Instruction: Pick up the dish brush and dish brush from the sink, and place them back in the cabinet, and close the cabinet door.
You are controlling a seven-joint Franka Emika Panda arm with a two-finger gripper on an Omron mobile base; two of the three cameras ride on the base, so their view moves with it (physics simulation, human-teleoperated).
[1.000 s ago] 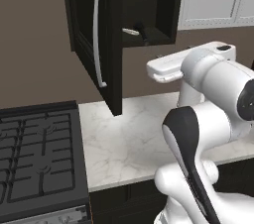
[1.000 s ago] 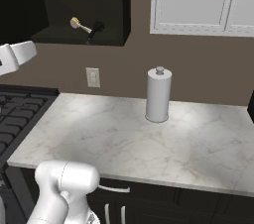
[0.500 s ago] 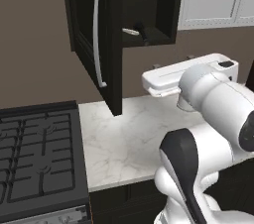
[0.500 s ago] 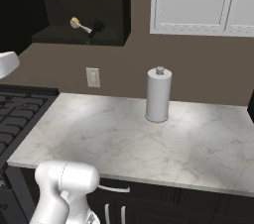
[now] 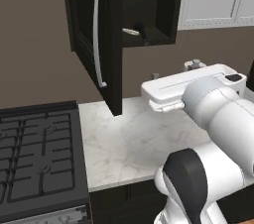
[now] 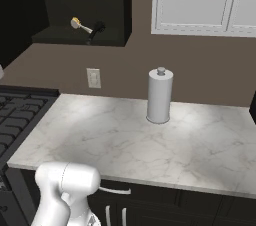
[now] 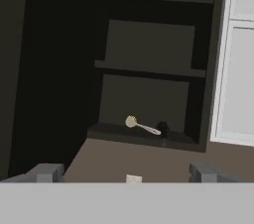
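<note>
Your end effector [image 7: 126, 172] stands open and empty at the bottom of the hand view. Both brushes [image 7: 146, 127] lie on the cabinet [image 7: 149, 69] shelf, frame centre. The door [image 5: 96, 44], upper left of the left base view, looks rigid; take its smooth bar handle [image 5: 97, 39] mid-length. No readable writing.

Your arm's raised, forearm stretched roughly level, wrist end pointing left in left base view. Gripper [image 7: 126, 173] jaws spread wide, nothing between the fingertips [image 7: 47, 172], hand tilted up.
</note>
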